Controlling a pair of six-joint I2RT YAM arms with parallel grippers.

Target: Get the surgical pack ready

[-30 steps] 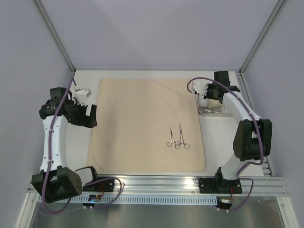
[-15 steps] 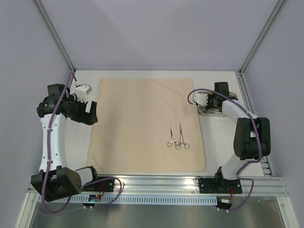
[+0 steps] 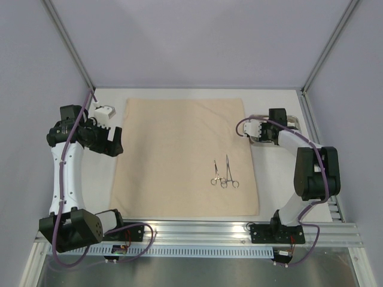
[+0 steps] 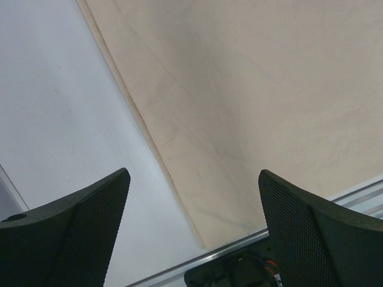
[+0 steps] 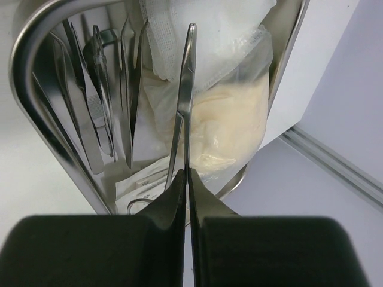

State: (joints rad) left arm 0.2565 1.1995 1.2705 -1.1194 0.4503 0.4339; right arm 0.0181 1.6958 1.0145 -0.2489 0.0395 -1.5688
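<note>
Since a second ago the right arm has come down and moved slightly toward the near edge of the table. Its right gripper now sits low over the steel tray, which stands on the white table just off the cloth's upper right edge. The left arm has shifted only slightly and remains off the cloth's upper left edge.

The right gripper's fingers are pressed together on a slim steel instrument that points away from the wrist over the tray. It is a scissor-handled clamp, as the close view shows. Beneath it the tray holds more steel instruments lined along one side, a wad of gauze, a clear bag of cream-coloured material and a flat white packet.

The left gripper is spread wide with nothing between its fingers, hanging above the cloth's left edge.

Two scissor-handled clamps lie side by side on the cloth, right of its middle and toward its near edge, well apart from the tray.
</note>
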